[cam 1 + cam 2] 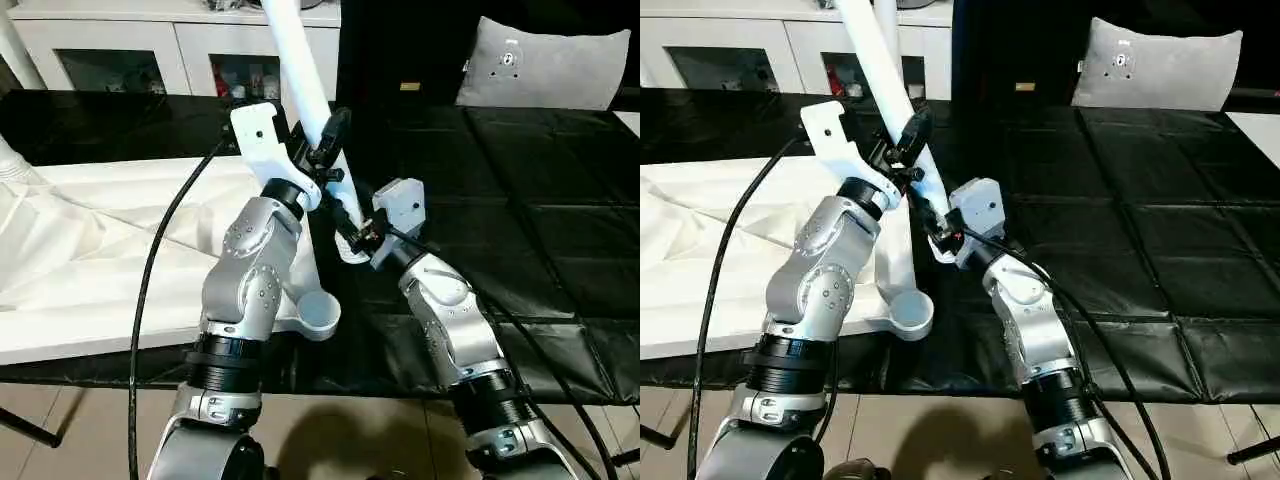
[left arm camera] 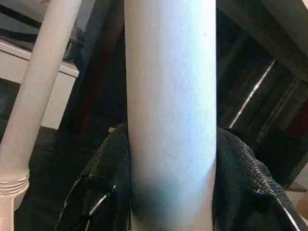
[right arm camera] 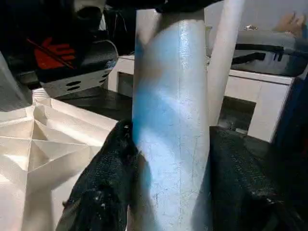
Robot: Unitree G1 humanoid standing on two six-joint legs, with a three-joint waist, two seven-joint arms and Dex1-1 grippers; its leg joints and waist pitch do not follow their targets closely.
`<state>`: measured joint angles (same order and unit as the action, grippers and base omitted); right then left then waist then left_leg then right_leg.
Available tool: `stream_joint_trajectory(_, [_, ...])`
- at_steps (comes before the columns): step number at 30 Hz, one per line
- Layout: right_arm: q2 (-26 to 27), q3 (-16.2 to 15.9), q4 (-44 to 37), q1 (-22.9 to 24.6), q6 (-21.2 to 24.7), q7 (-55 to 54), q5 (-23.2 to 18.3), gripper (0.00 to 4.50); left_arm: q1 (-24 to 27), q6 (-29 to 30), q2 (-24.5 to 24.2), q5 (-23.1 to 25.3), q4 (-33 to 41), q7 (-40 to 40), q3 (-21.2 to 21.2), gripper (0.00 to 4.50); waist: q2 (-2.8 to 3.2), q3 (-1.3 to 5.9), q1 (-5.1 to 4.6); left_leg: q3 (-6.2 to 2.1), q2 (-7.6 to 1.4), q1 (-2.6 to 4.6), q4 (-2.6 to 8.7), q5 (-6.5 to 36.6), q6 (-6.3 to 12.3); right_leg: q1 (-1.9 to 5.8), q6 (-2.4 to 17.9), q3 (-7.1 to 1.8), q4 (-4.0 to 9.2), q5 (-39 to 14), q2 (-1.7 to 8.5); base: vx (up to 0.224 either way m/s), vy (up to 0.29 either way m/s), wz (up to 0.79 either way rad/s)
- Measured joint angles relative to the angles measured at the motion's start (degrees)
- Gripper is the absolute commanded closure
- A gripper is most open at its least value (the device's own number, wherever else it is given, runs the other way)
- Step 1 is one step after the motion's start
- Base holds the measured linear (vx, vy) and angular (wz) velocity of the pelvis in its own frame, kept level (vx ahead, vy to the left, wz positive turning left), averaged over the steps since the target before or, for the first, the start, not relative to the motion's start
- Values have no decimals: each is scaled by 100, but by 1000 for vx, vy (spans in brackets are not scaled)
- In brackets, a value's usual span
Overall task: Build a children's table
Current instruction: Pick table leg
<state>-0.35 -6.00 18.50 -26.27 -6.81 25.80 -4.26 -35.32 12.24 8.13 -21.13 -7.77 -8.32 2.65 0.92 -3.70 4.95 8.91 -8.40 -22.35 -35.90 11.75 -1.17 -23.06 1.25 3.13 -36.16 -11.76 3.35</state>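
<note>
the white plastic tabletop [image 1: 90, 250] lies ribbed side up on the black padded mat [image 1: 540, 210], taking up the left part of the scene; one round corner socket [image 1: 318, 312] at its near right corner stands open and empty, just beside the left forearm. behind it, along the far edge, is the white glass-door cabinet [image 1: 150, 50]. another white leg [image 2: 29, 110] stands upright in the left wrist view, with a threaded collar at its lower end, apart from the held one.

the left gripper [image 1: 328, 150] reaches up and to the right from the silver forearm, and its two black fingers [image 2: 103, 178] are closed against either side of a long white tube leg [image 1: 300, 80]. this leg leans steeply, its upper part running off the top of the head views, its lower end down near the tabletop's right edge over the mat.

just lower on the same leg, the right gripper [image 1: 352, 225] is clamped around it too, its black fingers [image 3: 103, 187] pressed to both sides of the tube near its flared lower end, with the ribbed underside showing beside it in the right wrist view.

at the far right a grey cushion [image 1: 545, 62] rests behind the mat.
</note>
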Motion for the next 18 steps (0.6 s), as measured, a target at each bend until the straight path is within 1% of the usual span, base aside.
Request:
stream_joint_trajectory(1, [5, 8, 24, -17, 24, 65, -66, 210, 0, 4, 0, -35, -7, 13, 24, 264, 0, 0, -1, 0, 0, 0, 0, 0, 0, 0, 0, 0, 0, 0, 0, 0, 0, 0])
stream_joint_trajectory(2, [4, 10, 24, -25, 68, 116, -114, 210, 0, 9, 0, -55, -22, 27, 43, 264, 0, 0, -1, 0, 0, 0, 0, 0, 0, 0, 0, 0, 0, 0, 0, 0, 0, 0])
stream_joint_trajectory(3, [-16, 11, 22, -28, 181, 257, -230, 194, -2, 18, -2, -80, -61, 40, 90, 264, 0, 0, -2, 0, 0, 1, 0, -1, 1, 1, 0, 0, 0, 1, 0, 0, 0, 0])
stream_joint_trajectory(4, [-45, -1, 22, -28, 242, 343, -267, 194, -5, 29, -4, -116, -109, 41, 127, 264, 0, 0, -1, 0, 0, 0, 0, -1, 2, 1, 0, 0, 0, 1, 0, 0, 0, 0])
stream_joint_trajectory(6, [-144, -17, 24, -28, 293, 451, -283, 175, -40, 82, -26, -229, -230, 8, 204, 265, 0, 0, 11, 0, 0, -1, -1, -4, 6, 1, 0, 0, 0, 3, 0, 0, 0, 0])
stream_joint_trajectory(7, [-195, -14, 25, -28, 284, 465, -283, 154, -103, 185, -81, -287, -287, -31, 238, 266, 0, 0, 16, 0, 0, -2, -2, -5, 8, 1, 0, 0, 0, 5, 1, 0, 0, 0])
stream_joint_trajectory(8, [-227, 1, 25, -28, 248, 474, -286, 148, -179, 278, -137, -296, -340, -62, 283, 266, 0, 0, 12, 1, 0, -1, -2, -5, 8, 1, 1, 0, 0, 7, 1, 0, 0, 0])
stream_joint_trajectory(10, [-313, 115, 19, -47, 111, 535, -373, 130, -397, 598, -458, -411, -538, -331, 331, 266, 1, 0, 6, 1, 0, 3, -2, -9, 5, 1, 2, 0, 0, 11, 1, 0, 0, 0])
stream_joint_trajectory(11, [-370, 169, -53, -42, 252, 649, -556, 118, -431, 680, -571, -440, -572, -431, 378, 266, 1, 0, -2, 2, 0, 5, -2, -9, 5, 4, 2, 0, 0, 11, 1, 0, 0, 0])
stream_joint_trajectory(12, [-527, 263, -232, -33, 702, 960, -920, 110, -462, 795, -678, -526, -640, -566, 414, 266, 1, 0, 3, 2, 1, 5, -2, -9, 5, 5, 3, 0, 0, 11, 1, 0, 0, 0])
stream_joint_trajectory(13, [-624, 350, -342, -30, 963, 1151, -1135, 104, -463, 850, -744, -564, -679, -632, 446, 266, 1, 0, 4, 2, 0, 6, -2, -9, 6, 8, 3, -1, 1, 11, 1, 0, 0, 0])
stream_joint_trajectory(14, [-717, 457, -492, -25, 1361, 1369, -1432, 96, -463, 941, -823, -633, -720, -733, 491, 266, 1, 0, 2, 2, 0, 6, -2, -10, 6, 7, 3, 0, 1, 11, 1, 0, 0, 0])
stream_joint_trajectory(16, [-848, 687, -690, -25, 1946, 1652, -1981, 75, -463, 1194, -1021, -804, -760, -999, 544, 267, 1, 0, 8, 2, 0, 6, -1, -13, 11, 6, 3, 0, -1, 11, 1, 0, 0, 0])
stream_joint_trajectory(18, [-999, 852, -733, -26, 2336, 1814, -2363, 60, -470, 1438, -1167, -1005, -758, -1318, 554, 267, 1, 0, 21, 2, 0, 6, -2, -13, 11, 6, 4, 0, -1, 11, 1, 0, 0, 0])
